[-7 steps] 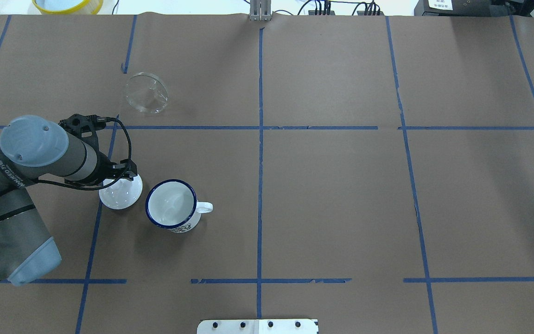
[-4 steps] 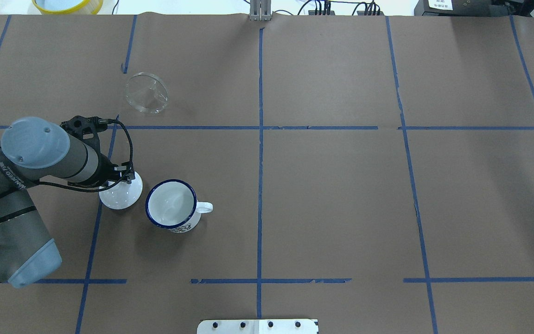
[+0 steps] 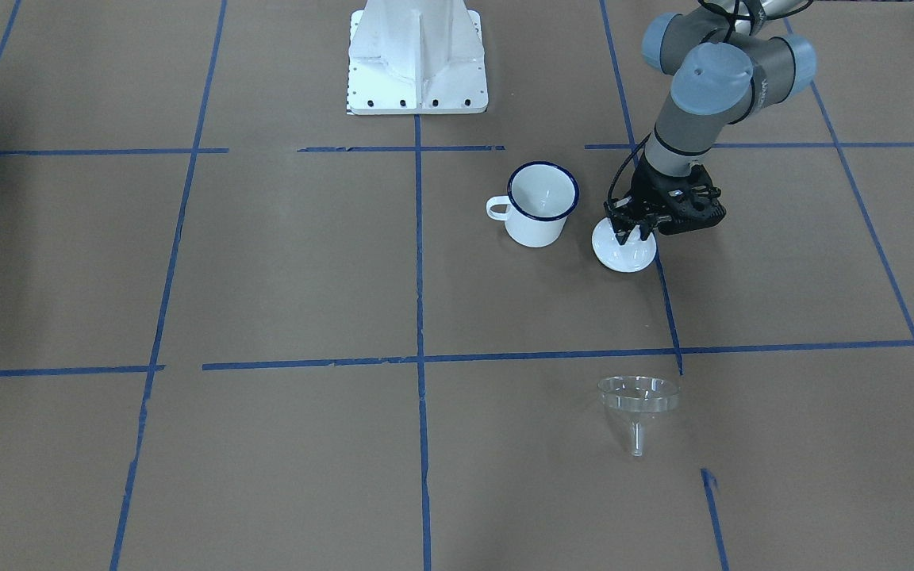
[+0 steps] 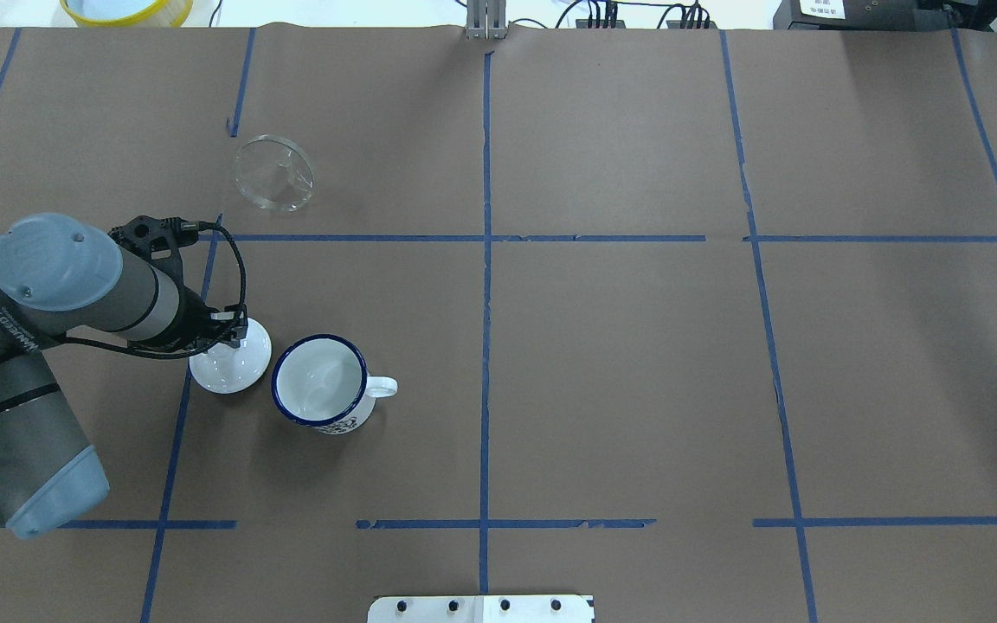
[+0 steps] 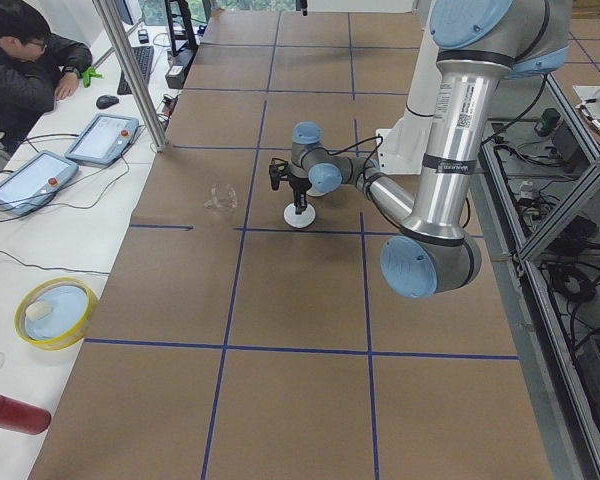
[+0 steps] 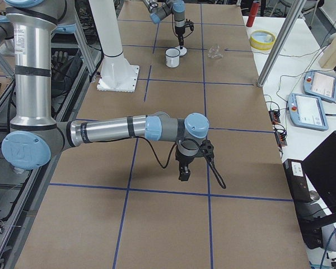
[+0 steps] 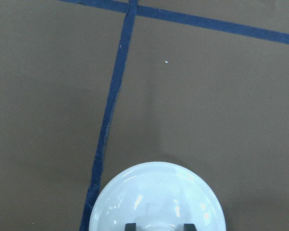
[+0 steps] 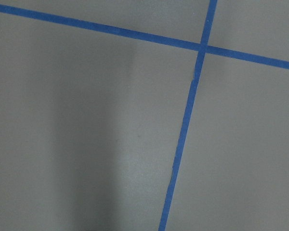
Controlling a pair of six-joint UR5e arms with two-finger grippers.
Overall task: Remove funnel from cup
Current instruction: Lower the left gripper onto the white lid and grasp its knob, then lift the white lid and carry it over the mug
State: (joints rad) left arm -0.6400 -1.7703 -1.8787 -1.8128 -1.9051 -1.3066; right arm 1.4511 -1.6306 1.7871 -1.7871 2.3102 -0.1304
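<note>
The funnel (image 4: 273, 173) is seen lying on the counter (image 4: 637, 389), well apart from the empty cup (image 4: 321, 381). The lid (image 4: 230, 368) just beside the cup is pinched by its knob in the left gripper (image 3: 633, 234). If the lid is swung sideways, the cup could be knocked over. The right gripper is empty, but whether it is open or closed cannot be told.

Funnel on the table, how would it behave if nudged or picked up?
The funnel lies on its side on rim and stem, so a nudge would probably roll it in an arc. It looks thin and clear, so likely light and perhaps slippery to pinch. The thin stem seems the weakest part.
</note>
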